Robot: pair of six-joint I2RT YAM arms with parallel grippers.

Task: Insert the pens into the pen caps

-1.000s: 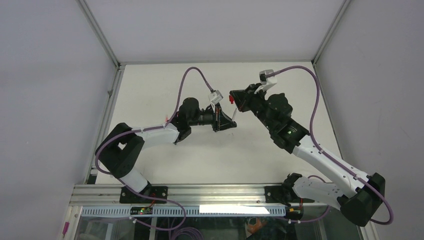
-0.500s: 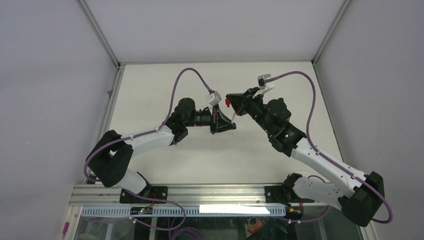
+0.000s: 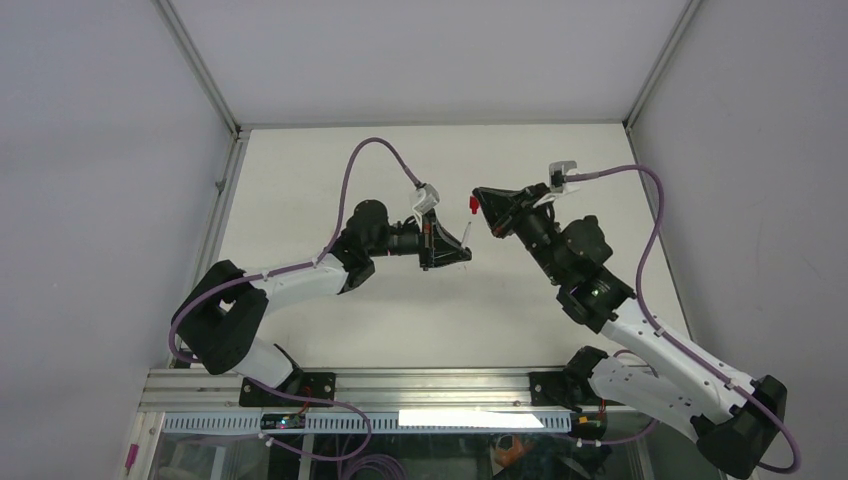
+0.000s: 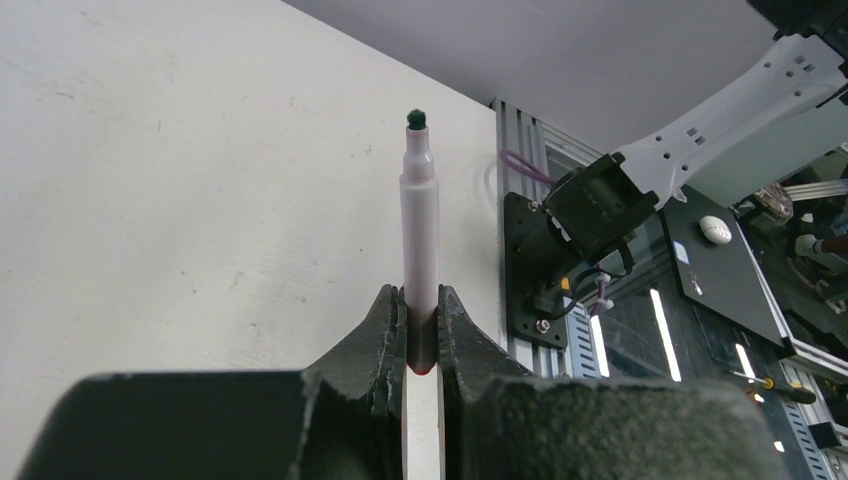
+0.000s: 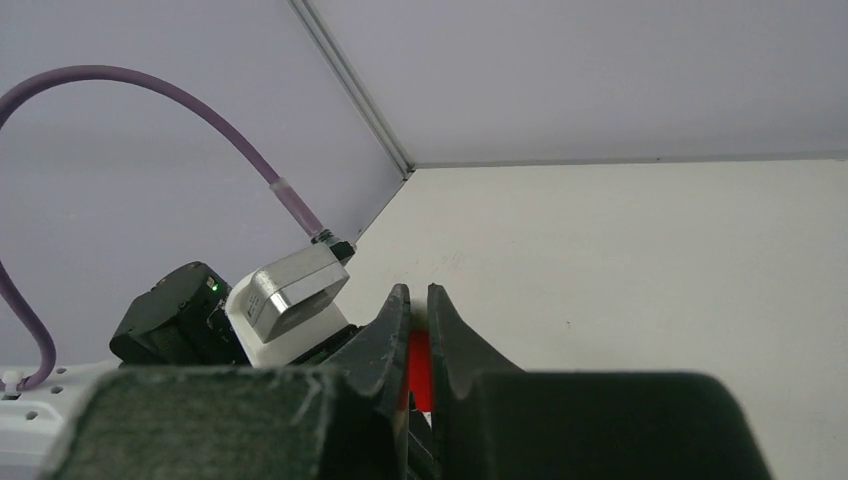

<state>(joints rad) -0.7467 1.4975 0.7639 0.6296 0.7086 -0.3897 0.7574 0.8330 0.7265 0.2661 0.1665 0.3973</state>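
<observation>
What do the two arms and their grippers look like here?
The left arm and right arm have white shells and black joints. The left gripper and right gripper are matte black with tapered fingers. Purple cables run to a silver-white wrist camera on each. A green light glows on the right arm.

left jaws: gripping white pen [image 3: 467,232] | right jaws: gripping red cap [image 3: 473,204] | pen-cap: apart
</observation>
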